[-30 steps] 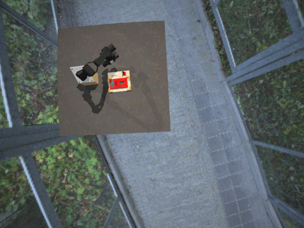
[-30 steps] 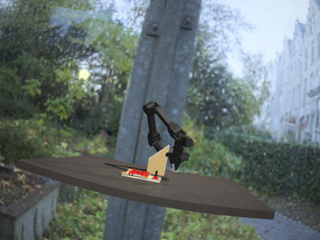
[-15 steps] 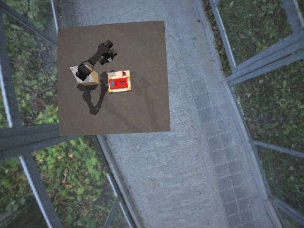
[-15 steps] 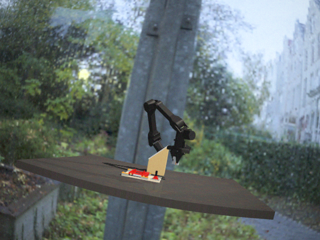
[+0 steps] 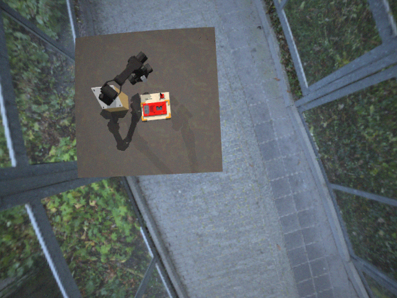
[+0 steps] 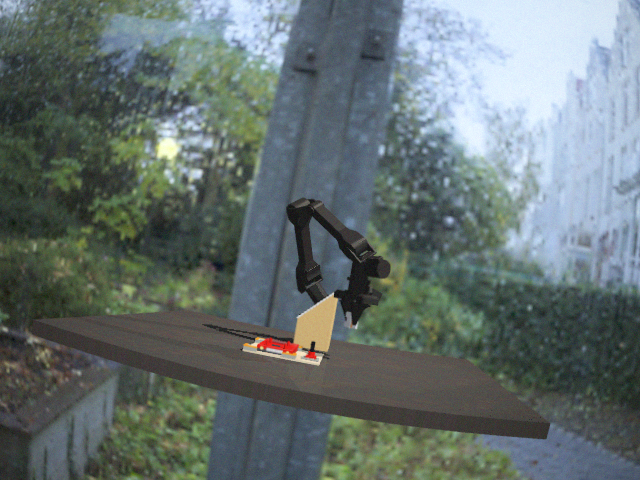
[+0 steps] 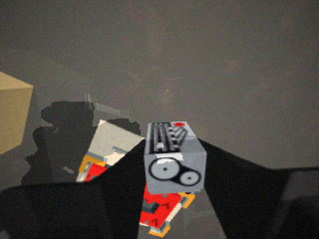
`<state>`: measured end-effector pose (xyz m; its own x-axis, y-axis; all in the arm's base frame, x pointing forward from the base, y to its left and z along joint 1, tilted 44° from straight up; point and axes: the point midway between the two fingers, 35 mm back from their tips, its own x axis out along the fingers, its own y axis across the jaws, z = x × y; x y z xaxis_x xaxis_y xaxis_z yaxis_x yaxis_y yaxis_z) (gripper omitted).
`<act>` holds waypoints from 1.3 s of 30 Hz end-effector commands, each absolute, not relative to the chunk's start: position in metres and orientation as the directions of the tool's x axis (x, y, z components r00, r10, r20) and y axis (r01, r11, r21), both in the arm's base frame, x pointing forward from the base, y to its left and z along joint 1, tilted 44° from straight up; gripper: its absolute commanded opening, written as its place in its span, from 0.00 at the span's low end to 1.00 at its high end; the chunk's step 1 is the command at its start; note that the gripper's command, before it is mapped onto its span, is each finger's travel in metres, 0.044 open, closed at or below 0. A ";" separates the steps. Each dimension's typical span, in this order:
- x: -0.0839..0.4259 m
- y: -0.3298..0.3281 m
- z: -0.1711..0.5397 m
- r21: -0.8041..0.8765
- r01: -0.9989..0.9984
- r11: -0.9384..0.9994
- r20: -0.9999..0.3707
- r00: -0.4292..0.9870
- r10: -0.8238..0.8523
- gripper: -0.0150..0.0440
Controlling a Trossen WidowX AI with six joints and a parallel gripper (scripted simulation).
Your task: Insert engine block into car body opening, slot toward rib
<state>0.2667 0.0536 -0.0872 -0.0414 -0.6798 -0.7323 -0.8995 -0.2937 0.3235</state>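
Note:
My gripper (image 5: pixel 143 79) (image 6: pixel 351 321) is shut on the grey engine block (image 7: pixel 175 169) and holds it in the air, behind the near end of the board in the exterior view. The wrist view shows its pipe-printed top with a red dot and a side with two printed pulleys. The slot side cannot be made out. The red car body (image 5: pixel 152 109) (image 6: pixel 279 345) (image 7: pixel 170 205) lies on the cream board, away from the block. Its dark opening (image 5: pixel 159 108) shows from above. The rib is too small to tell. In the wrist view the block and fingers hide part of the car.
The cream board (image 5: pixel 155 100) (image 7: pixel 111 136) has orange corner pieces. A red piece with a black upright stick (image 5: pixel 162 95) (image 6: pixel 311 354) stands at its end. A tan wedge-shaped stand (image 5: pixel 124 103) (image 6: pixel 314 330) (image 7: pixel 12 117) is beside the board, under the arm's base. The brown table (image 5: pixel 192 70) (image 6: pixel 403 382) carries everything.

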 end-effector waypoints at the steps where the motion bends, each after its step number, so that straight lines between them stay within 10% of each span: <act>1: 0.264 0.049 -0.091 0.331 -0.895 -0.301 -0.729 -0.040 -0.683 0.25; 39: 0.268 0.013 -0.096 0.334 -0.895 -0.297 -0.942 -0.327 -0.074 0.25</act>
<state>0.2730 0.0155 -0.0905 -0.3190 -0.0848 -0.9440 -0.8992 -0.2876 0.3297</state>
